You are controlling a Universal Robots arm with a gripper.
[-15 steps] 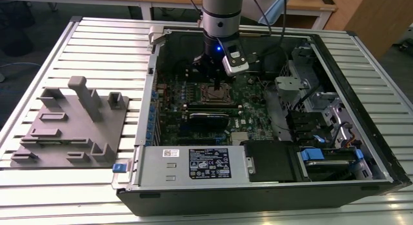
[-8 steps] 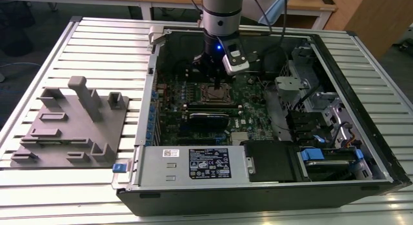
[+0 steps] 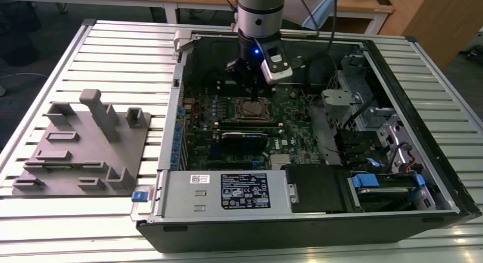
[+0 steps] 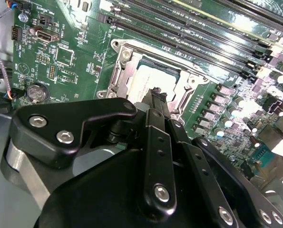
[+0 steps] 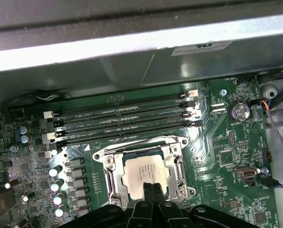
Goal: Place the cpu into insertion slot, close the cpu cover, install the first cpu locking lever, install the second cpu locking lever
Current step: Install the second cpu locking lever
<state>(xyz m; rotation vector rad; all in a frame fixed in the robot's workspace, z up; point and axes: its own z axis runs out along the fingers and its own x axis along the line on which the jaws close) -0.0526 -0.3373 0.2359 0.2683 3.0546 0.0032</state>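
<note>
The gripper [image 3: 251, 95] hangs over the slot [image 3: 252, 110] on the board [image 3: 226, 133], near the case's [image 3: 302, 229] far wall.

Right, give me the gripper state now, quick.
Gripper: shut, holding nothing, fingertips together over the square silver-grey metal cpu seated under the thin silver metal cpu cover.

cpu [image 5: 143, 176]: silver, seated flat in insertion slot [image 5: 113, 190] | cpu cover [image 5: 179, 167]: closed

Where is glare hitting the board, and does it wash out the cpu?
First wrist view: a bright band on the case edge, cpu lit evenly. Second wrist view: glare streaks the memory slots; the gripper partly hides the cpu.
</note>
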